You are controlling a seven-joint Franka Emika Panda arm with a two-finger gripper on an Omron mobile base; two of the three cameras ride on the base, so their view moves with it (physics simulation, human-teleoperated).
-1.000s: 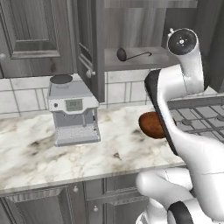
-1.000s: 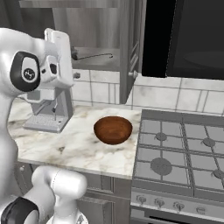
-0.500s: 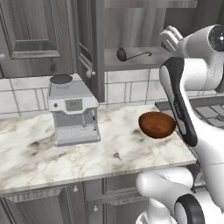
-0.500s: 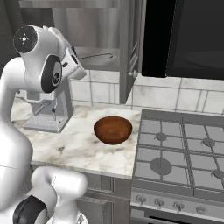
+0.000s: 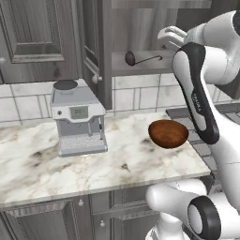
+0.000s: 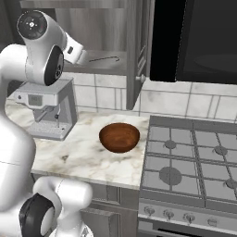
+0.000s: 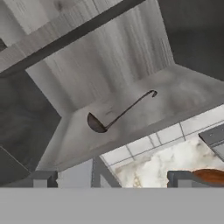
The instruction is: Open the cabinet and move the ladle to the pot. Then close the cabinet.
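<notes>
On the marble counter, nearest: a glossy reddish-brown wooden bowl (image 5: 168, 133) sits toward the counter's (image 5: 70, 171) right end, just beside the gas stove (image 6: 194, 162).
Left of the bowl: a grey coffee machine (image 5: 77, 117) stands against the tiled wall, well apart from the bowl.
Arm: the white arm rises over the counter and reaches up to the level of the open shelf, its hand beside the right end of the shelf in the left base view.
Gripper: the gripper (image 7: 109, 180) points into the cabinet; its two dark fingertips (image 7: 43, 178) stand wide apart with nothing between them.
Cabinet: the cabinet (image 5: 140, 28) above the counter is open, its left door (image 5: 96, 44) swung out edge-on with a small round knob at its lower corner; the pale grey inside is exposed.
Ladle: the ladle (image 7: 116, 113) lies on the cabinet's bottom shelf, its round bowl toward the left and its thin handle running right to a hooked end; in the left base view it lies near the shelf's front edge, close to the hand.
Far right: a black microwave (image 6: 196, 41) hangs above the stove.
Pot: cannot tell where it is.
</notes>
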